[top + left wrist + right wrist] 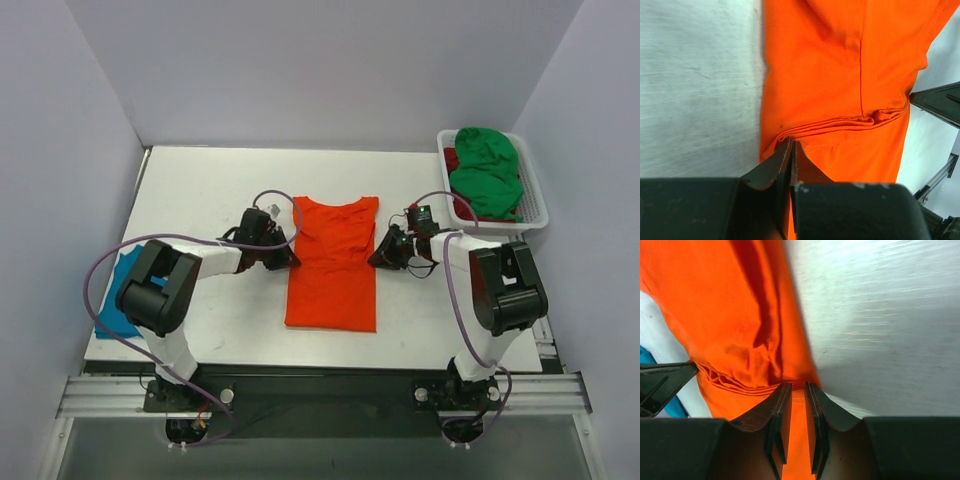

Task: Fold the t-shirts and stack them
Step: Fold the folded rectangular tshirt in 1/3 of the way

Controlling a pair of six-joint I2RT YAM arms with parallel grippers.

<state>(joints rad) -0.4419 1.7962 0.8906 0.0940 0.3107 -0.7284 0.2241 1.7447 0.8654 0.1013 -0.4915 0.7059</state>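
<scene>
Orange t-shirt (333, 265) lies flat mid-desk (200, 190), sleeves tucked in, so it is a long strip with the collar at the far end. My left fingers (283, 255) are at its left edge, about halfway down. My right fingers (383, 252) are at its right edge, directly opposite.

Left wrist view: left fingers (791, 150) are clenched almost together right on the shirt's edge. A bunched ridge of cloth runs across from there. Cloth looks pinched between them, though the gap is too thin to be sure.

Right wrist view: right fingers (798, 390) are closed on the shirt's hem with orange cloth showing between them. The same wrinkle line starts there.

Teal t-shirt (118, 300) is well left of the orange one, at the desk edge, partly behind my left arm.

Green t-shirt (485, 170) is piled in the white basket (535, 205), right of and beyond the orange shirt. A dark red t-shirt (452, 160) pokes out under it.
</scene>
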